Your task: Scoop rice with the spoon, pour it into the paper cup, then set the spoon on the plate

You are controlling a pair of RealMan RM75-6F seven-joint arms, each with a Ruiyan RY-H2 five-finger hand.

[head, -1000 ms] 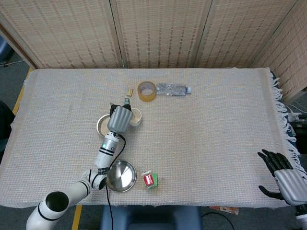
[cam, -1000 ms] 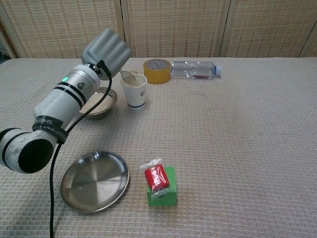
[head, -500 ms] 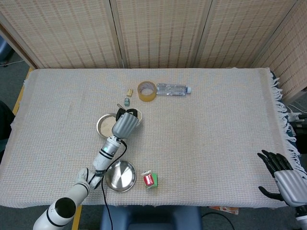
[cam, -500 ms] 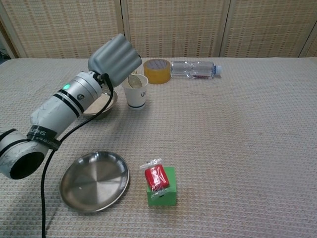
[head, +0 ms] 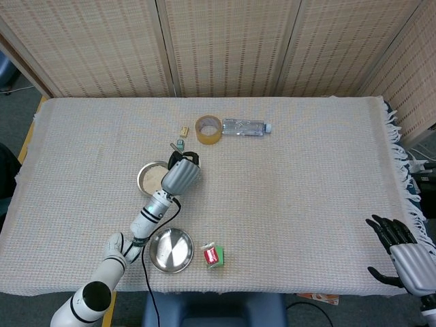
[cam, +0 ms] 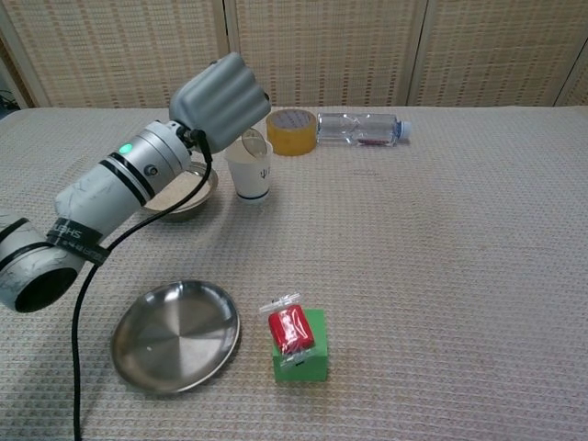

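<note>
My left hand (cam: 220, 99) grips the metal spoon (cam: 250, 141) and hovers over the white paper cup (cam: 251, 176). The spoon's bowl sits tilted right at the cup's rim; whether rice is in it cannot be told. In the head view the left hand (head: 180, 174) covers most of the cup. The rice bowl (cam: 186, 191) stands just left of the cup, partly behind my forearm. The steel plate (cam: 175, 336) lies bare near the table's front edge. My right hand (head: 402, 253) rests off the table's right corner, fingers spread, holding nothing.
A yellow tape roll (cam: 289, 119) and a lying plastic bottle (cam: 358, 129) are behind the cup. A red packet on a green block (cam: 296, 342) sits right of the plate. Two small blocks (head: 182, 136) lie near the tape. A black cable (cam: 101, 266) hangs from my left wrist.
My left hand has moved to the right over the cup, and the spoon has gone from beside the rim to tilted over the cup's mouth. The right hand has not moved.
</note>
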